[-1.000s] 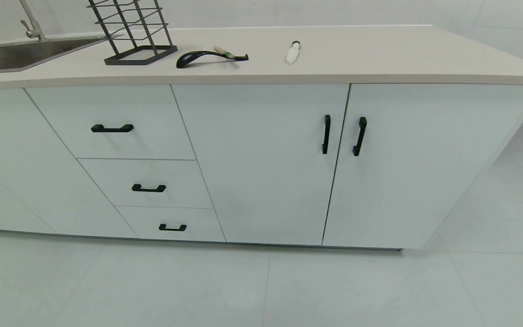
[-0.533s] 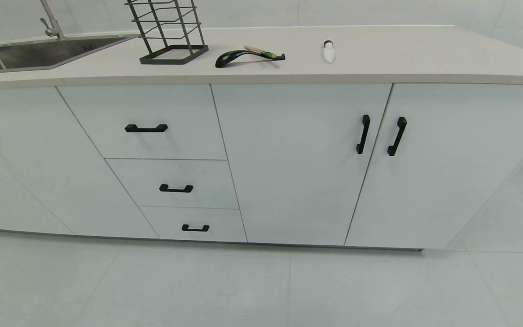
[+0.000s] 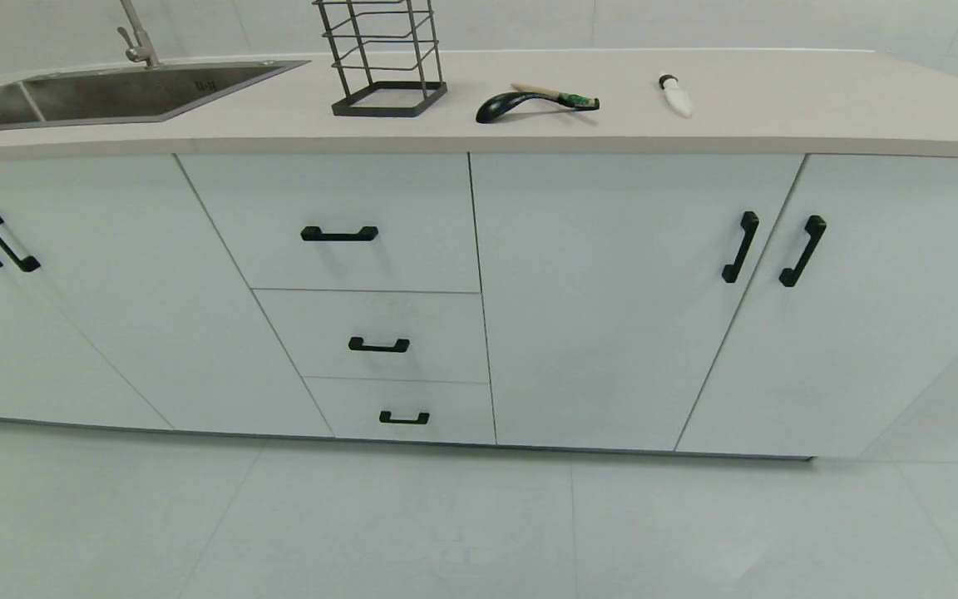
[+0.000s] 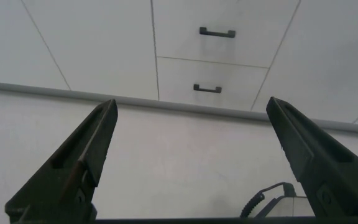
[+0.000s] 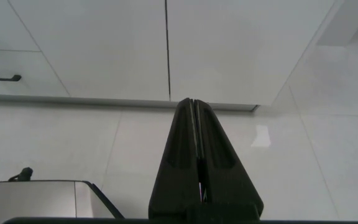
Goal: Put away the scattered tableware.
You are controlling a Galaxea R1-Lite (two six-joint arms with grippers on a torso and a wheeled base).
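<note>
a black spoon [image 3: 529,103] and a white utensil [image 3: 678,97] are seen on the surface [image 3: 778,112] right of a wire rack [image 3: 383,58]; the left end effector [image 4: 191,104] is held apart, the right end effector [image 5: 194,106] pressed together.

1. Glossy black spoon [image 3: 529,103] with an oval bowl and an arched handle. It lies on the pale countertop [image 3: 778,116], just to the right of the black wire rack [image 3: 383,66]. The bowl end is toward the rack and rests on the surface; the handle arcs up and away to the right.
2. Slim pale wooden utensil with a green band [image 3: 541,91], exact kind unclear. It lies slanted just behind the spoon, its green end meeting the spoon's handle tip. Cannot tell whether they touch.
3. Small white tapered piece with a black cap [image 3: 678,100]. It lies on its side to the right of the other two and apart from them, cap toward the wall and white tip toward the front edge.
</note>
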